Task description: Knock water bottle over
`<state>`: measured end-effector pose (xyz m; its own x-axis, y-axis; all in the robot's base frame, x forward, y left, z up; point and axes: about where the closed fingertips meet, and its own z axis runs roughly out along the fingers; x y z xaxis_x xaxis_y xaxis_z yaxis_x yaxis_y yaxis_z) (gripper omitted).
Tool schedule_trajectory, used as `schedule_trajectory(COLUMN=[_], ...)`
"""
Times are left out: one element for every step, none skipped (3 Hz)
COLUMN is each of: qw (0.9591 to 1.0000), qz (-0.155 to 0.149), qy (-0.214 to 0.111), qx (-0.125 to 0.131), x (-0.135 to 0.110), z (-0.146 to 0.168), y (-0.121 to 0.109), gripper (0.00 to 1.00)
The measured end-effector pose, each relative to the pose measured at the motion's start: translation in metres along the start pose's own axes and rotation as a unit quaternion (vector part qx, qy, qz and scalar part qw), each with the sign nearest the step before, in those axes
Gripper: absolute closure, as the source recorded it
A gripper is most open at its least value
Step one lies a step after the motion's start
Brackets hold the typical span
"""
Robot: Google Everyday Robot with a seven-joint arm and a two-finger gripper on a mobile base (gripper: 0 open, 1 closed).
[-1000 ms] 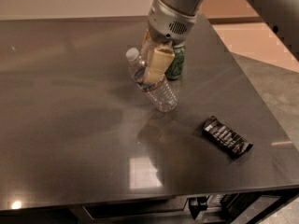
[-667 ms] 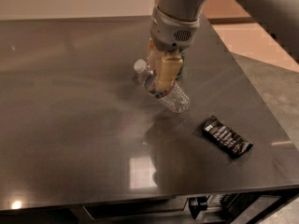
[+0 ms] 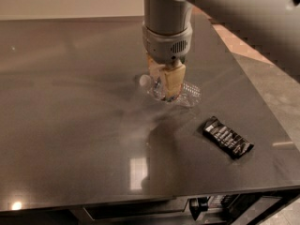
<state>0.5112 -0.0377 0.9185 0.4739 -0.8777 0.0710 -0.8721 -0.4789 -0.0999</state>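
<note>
The water bottle point(image 3: 187, 94) is a small clear ribbed plastic bottle. It is held on its side above the dark grey table point(image 3: 70, 102), near the middle. Its white cap point(image 3: 143, 81) points left and its base points right. My gripper point(image 3: 165, 84) comes down from above on a thick grey wrist and sits right over the bottle's middle, hiding its label. The gripper is holding the bottle.
A black snack packet point(image 3: 228, 137) lies flat to the front right of the bottle. The table's right edge point(image 3: 262, 102) drops to a tan and grey floor. The front edge point(image 3: 150, 199) runs along the bottom, with dark robot parts below it.
The bottle has gone from tilted to nearly level above the table. My gripper has moved down and slightly right with it. A green can seen behind the gripper earlier is now hidden.
</note>
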Motion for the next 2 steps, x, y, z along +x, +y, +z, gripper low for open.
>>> schedule_trajectory(qw=[0.998,0.9928], qz=[-0.036,-0.069], qy=[0.05,0.095], qx=[-0.012,-0.024], x=[-0.004,-0.004], z=[0.017,0.034], y=[0.006,0.016], gripper=[0.81,0.59])
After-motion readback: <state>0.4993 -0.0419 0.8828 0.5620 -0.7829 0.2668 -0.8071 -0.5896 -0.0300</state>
